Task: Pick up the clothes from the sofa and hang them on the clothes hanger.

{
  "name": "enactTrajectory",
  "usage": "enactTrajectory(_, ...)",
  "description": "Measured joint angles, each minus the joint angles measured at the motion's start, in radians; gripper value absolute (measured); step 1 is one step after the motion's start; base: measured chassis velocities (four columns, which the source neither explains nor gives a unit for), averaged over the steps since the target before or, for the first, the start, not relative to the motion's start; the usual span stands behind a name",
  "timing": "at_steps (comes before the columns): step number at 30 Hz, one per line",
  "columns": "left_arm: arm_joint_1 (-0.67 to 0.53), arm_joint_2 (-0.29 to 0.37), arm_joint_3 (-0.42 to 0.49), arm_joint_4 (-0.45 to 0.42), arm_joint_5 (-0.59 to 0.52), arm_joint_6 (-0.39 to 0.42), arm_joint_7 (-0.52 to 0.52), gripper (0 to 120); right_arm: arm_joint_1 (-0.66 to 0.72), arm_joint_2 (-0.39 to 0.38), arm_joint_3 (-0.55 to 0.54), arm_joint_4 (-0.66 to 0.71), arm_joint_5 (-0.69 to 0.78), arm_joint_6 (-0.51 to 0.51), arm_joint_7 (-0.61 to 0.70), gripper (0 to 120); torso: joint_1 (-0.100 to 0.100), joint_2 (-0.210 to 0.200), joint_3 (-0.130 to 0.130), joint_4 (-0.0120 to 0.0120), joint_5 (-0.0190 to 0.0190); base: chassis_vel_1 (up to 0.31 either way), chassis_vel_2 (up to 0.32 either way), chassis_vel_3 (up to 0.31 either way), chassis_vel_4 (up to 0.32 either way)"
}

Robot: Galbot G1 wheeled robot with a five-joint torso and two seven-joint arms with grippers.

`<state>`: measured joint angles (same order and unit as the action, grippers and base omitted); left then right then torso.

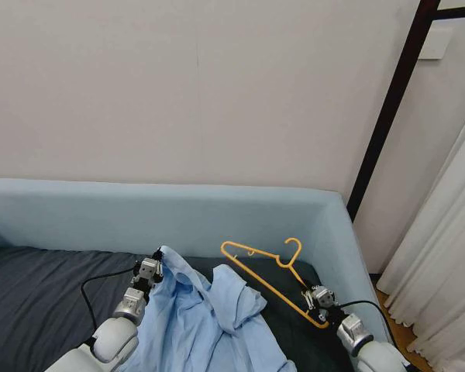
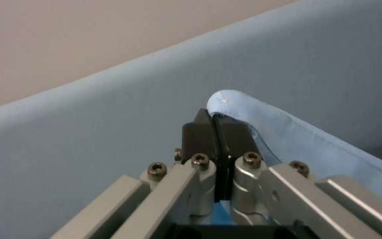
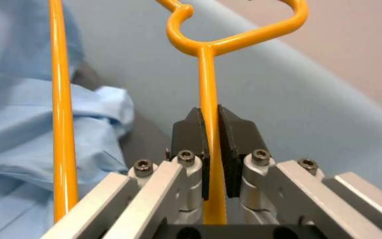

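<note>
A light blue shirt [image 1: 205, 322] hangs lifted over the dark sofa seat. My left gripper [image 1: 153, 269] is shut on its upper edge near the collar; in the left wrist view the fabric [image 2: 277, 129] comes out from between the closed pads [image 2: 234, 139]. An orange clothes hanger [image 1: 267, 275] is held above the seat on the right, hook toward the backrest. My right gripper [image 1: 314, 301] is shut on the hanger's sloping arm; the right wrist view shows the orange bar [image 3: 208, 114] clamped between the black pads [image 3: 240, 142], with the shirt [image 3: 25, 124] beside it.
The sofa has a pale blue backrest [image 1: 139, 213] and right armrest [image 1: 341, 248] around a dark grey seat [image 1: 31, 287]. A black pole [image 1: 387, 105] and white curtains [image 1: 449, 256] stand to the right. A black cable [image 1: 93, 287] loops by my left arm.
</note>
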<state>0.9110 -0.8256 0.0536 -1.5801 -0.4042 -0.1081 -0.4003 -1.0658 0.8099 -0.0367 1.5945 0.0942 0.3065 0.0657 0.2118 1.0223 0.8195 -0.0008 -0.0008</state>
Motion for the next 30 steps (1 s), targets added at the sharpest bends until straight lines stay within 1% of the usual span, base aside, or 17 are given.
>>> enactTrajectory(2,0.005,0.006,0.001,-0.034,-0.011,0.026,-0.012,0,-0.045,-0.002,0.009,0.045,-0.063,0.014,0.012,4,0.000,0.000,0.000,-0.0002,-0.0002,0.000,0.000,0.000,0.000)
enactTrajectory(5,0.008,0.027,0.016,-0.110,-0.051,0.089,-0.037,0,-0.112,-0.004,0.010,0.104,-0.168,0.024,0.032,4,0.000,0.000,0.000,-0.0009,-0.0002,0.000,0.000,0.000,0.000)
enactTrajectory(6,0.008,0.027,0.016,-0.110,-0.051,0.089,-0.037,0,-0.112,-0.004,0.010,0.104,-0.168,0.024,0.032,4,0.000,0.000,0.000,-0.0009,-0.0002,0.000,0.000,0.000,0.000)
enactTrajectory(8,0.005,0.044,0.026,-0.154,-0.066,0.120,-0.044,0,-0.133,0.009,-0.009,0.123,-0.219,0.025,0.040,4,0.000,0.000,0.000,-0.0009,-0.0001,0.000,0.000,0.000,0.000)
enactTrajectory(10,0.004,0.055,0.032,-0.181,-0.071,0.136,-0.046,0,-0.131,0.027,-0.037,0.125,-0.243,0.015,0.051,4,0.000,0.000,0.000,-0.0006,0.0000,0.000,0.000,0.000,0.000)
enactTrajectory(11,0.004,0.055,0.032,-0.181,-0.071,0.136,-0.046,0,-0.131,0.027,-0.037,0.125,-0.243,0.015,0.051,4,0.000,0.000,0.000,-0.0006,0.0000,0.000,0.000,0.000,0.000)
enactTrajectory(15,0.014,0.078,0.034,-0.236,-0.084,0.163,-0.056,0,-0.084,0.077,-0.097,0.084,-0.250,-0.016,0.089,4,0.000,0.000,0.000,-0.0004,0.0001,0.000,0.000,0.000,0.000)
enactTrajectory(16,0.014,0.078,0.034,-0.236,-0.084,0.163,-0.056,0,-0.084,0.077,-0.097,0.084,-0.250,-0.016,0.089,4,0.000,0.000,0.000,-0.0004,0.0001,0.000,0.000,0.000,0.000)
enactTrajectory(17,0.019,0.085,0.033,-0.252,-0.091,0.171,-0.060,0,-0.071,0.090,-0.112,0.073,-0.243,-0.027,0.097,4,0.000,0.000,0.000,-0.0005,-0.0005,0.000,0.000,0.000,0.000)
enactTrajectory(20,0.035,0.106,0.022,-0.292,-0.100,0.187,-0.068,0,-0.028,0.137,-0.156,0.047,-0.228,-0.060,0.125,4,0.000,0.000,0.000,-0.0004,0.0002,0.000,0.000,0.000,0.000)
enactTrajectory(21,0.039,0.109,0.018,-0.298,-0.101,0.188,-0.068,0,-0.016,0.152,-0.166,0.038,-0.227,-0.074,0.142,4,0.000,0.000,0.000,-0.0005,-0.0002,0.000,0.000,0.000,0.000)
enactTrajectory(22,0.039,0.109,0.018,-0.298,-0.101,0.188,-0.068,0,-0.016,0.152,-0.166,0.038,-0.227,-0.074,0.142,4,0.000,0.000,0.000,-0.0005,-0.0002,0.000,0.000,0.000,0.000)
enactTrajectory(25,0.064,0.117,0.002,-0.318,-0.101,0.190,-0.068,0,0.023,0.187,-0.185,0.009,-0.221,-0.111,0.198,4,0.000,0.000,0.000,-0.0003,-0.0001,0.000,0.000,0.000,0.000)
enactTrajectory(30,0.093,0.120,-0.011,-0.341,-0.097,0.192,-0.068,0,0.051,0.197,-0.188,-0.016,-0.214,-0.139,0.248,4,0.000,0.000,0.000,-0.0006,-0.0002,0.000,0.000,0.000,0.000)
